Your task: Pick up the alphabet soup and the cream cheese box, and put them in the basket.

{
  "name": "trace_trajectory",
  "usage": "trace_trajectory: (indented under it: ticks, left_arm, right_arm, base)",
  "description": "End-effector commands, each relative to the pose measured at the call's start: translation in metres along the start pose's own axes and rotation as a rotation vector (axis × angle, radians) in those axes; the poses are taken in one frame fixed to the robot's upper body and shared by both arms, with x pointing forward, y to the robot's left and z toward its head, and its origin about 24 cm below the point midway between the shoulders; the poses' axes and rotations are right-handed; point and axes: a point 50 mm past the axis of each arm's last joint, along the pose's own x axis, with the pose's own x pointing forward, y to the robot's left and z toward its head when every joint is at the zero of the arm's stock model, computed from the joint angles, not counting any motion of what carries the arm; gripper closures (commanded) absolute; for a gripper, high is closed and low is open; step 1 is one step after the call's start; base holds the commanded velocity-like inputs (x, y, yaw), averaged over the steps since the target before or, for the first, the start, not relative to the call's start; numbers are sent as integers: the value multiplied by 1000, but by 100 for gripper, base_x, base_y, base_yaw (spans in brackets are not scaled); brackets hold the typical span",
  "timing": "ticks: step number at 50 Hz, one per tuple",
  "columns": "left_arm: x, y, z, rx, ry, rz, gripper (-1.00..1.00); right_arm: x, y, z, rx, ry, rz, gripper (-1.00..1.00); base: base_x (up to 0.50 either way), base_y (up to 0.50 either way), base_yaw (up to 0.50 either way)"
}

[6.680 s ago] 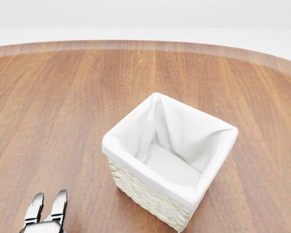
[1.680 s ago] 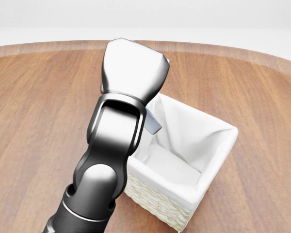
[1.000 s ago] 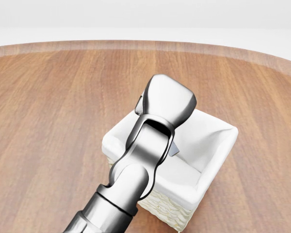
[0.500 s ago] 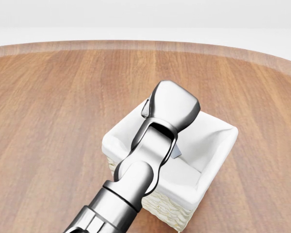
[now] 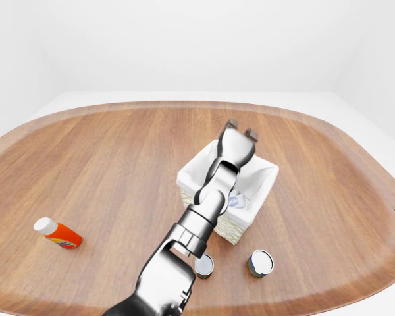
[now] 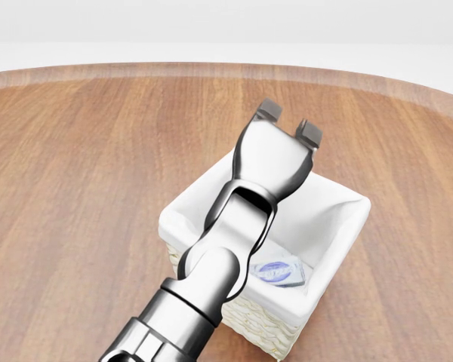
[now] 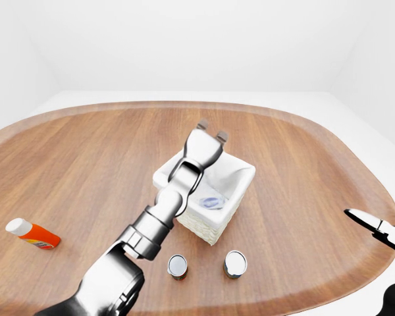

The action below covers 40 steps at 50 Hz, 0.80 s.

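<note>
The cream cheese box (image 6: 278,272) lies flat on the white lining at the bottom of the basket (image 6: 340,226), toward the basket's lower corner in the head view, its blue oval label facing up. The left arm covers the box's left end. The basket is a square wicker one with a white cloth liner folded over its rim, standing on the wooden table (image 5: 105,164) a little right of centre in the left-eye view.

The left hand (image 6: 287,128) hangs over the basket's upper-right edge, reaching in from the bottom of the head view. Its fingers (image 6: 309,134) stick out past the palm toward the top of the view, spread apart with bare table showing between them, and they hold nothing.

2 cans stand on the table just below the basket in the eye views: 1 (image 7: 177,265) near the arm, the other (image 7: 235,263) to its right, each showing a pale round top. Labels are too small to read, so which one is the alphabet soup cannot be told.

An orange bottle (image 5: 58,232) with a white cap lies on its side well to the left, near the table's edge.

The right hand (image 7: 382,230) shows at the right border of the right-eye view, in front of the table's right part, its thin fingers apart and empty
</note>
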Motion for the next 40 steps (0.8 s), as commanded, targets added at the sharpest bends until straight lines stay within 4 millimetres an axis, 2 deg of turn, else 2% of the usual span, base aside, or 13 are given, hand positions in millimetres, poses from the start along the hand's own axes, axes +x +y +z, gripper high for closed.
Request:
trace_trajectory:
  ticks: [1,17,21,26,31,40]
  left_arm:
    - [1,5,-7,4,23,9,-100]
    - [-7,32,-21,41,73,58,-100]
    - [-12,47,-31,-4,117,139,-100]
    - [-23,66,-50,-84,205,254,-100]
    - [-39,78,-61,-130,258,309,-100]
    - [-60,91,-75,-114,310,330,-100]
  right_arm:
    - [0,0,0,-1,1,1,-100]
    - [0,0,-1,-3,4,1,-100]
    - [-1,0,-1,-4,4,2,-100]
    - [-1,0,0,-4,1,2,-100]
    - [-1,0,1,-4,-5,1,-100]
    - [-1,0,-1,-5,4,1,-100]
  base:
    - [0,0,0]
    - [0,0,0]
    - [0,0,0]
    - [0,0,0]
    - [0,0,0]
    - [0,0,0]
